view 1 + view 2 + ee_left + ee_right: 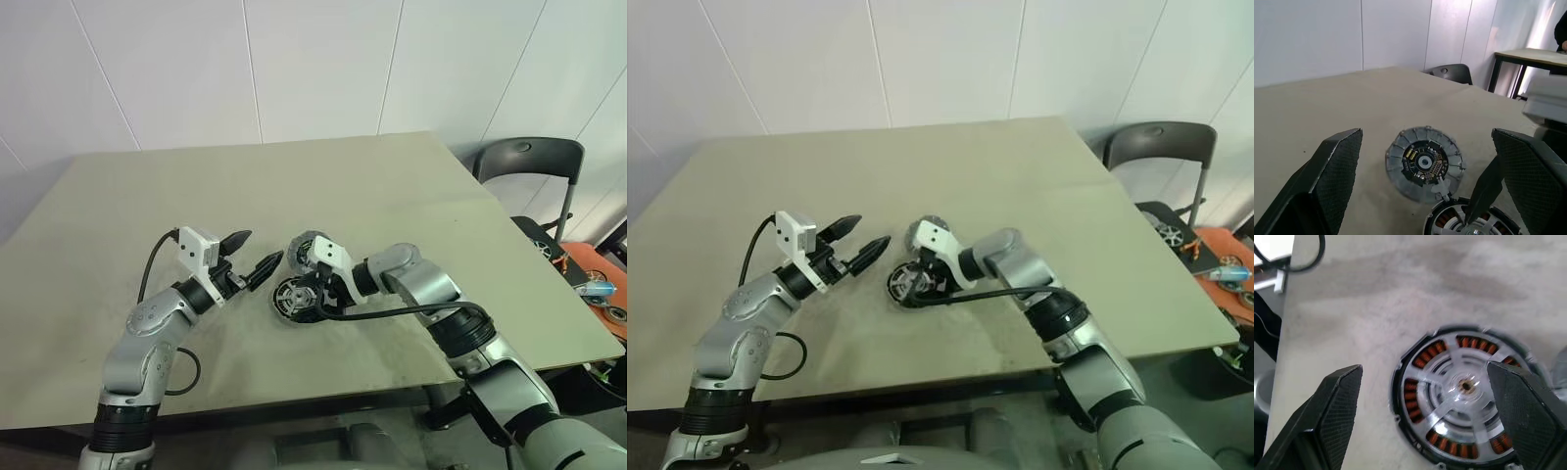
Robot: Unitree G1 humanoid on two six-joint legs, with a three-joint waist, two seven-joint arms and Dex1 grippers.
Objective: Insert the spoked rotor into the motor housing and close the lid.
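The spoked rotor (293,298) lies flat on the table, silver spokes up, with copper windings showing between them (1464,399). My right gripper (312,281) hovers just over it, pointing down to the left, open, with one finger (1337,416) standing wide of the rim and the other over the disc. The motor housing (1424,163), a light-grey disc with a black centre, lies just behind the rotor, partly hidden by the right gripper in the head views. My left gripper (252,253) is open, level, aimed at both parts from the left and holding nothing. The lid is out of view.
The beige table (294,186) stretches far behind the parts. A dark chair (529,162) stands beyond its right corner, beside an orange surface with small parts (593,289). The right arm's black cable (392,314) hangs low over the table near the rotor.
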